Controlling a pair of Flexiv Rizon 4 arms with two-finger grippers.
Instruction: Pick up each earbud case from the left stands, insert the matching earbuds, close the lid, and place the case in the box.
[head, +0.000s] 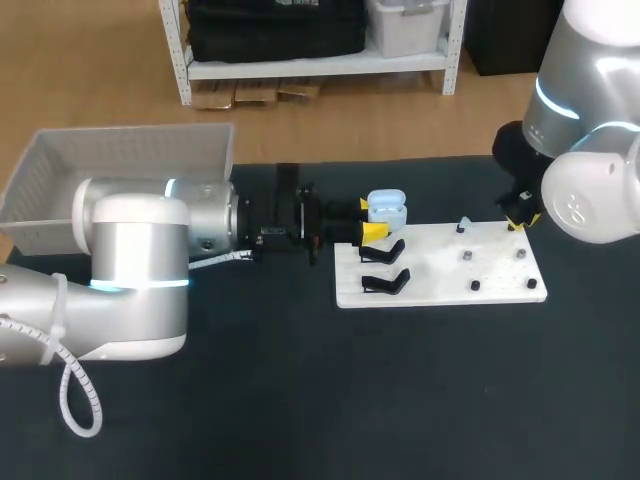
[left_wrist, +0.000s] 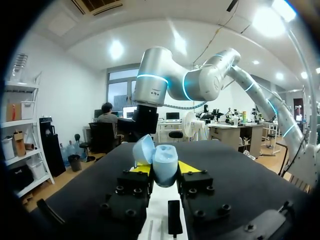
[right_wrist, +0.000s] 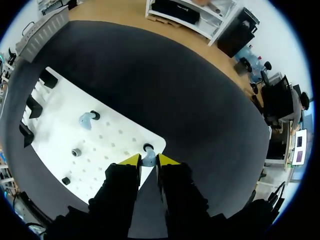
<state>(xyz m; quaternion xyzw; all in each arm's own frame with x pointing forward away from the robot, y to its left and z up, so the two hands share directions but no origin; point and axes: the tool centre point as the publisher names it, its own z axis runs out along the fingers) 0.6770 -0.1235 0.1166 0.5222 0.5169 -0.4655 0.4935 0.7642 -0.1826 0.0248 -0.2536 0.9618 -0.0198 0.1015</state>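
Left gripper (left_wrist: 165, 168), held level, clamps the open-lidded earbud case (left_wrist: 164, 161). Right gripper (right_wrist: 149, 161), pointing down, pinches an earbud (right_wrist: 148, 157) at the white board (right_wrist: 107, 145) corner; dark table (right_wrist: 170, 85) lies ahead.

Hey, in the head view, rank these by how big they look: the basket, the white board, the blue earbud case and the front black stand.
1. basket, though partly hidden
2. white board
3. blue earbud case and black stand: they look about alike, so I won't rank them.

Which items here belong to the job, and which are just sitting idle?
In the job: open light-blue earbud case in left gripper; light-blue earbud at right gripper; second light-blue earbud on white board; pale grey plastic basket.
Idle: empty black stands; small dark pegs.
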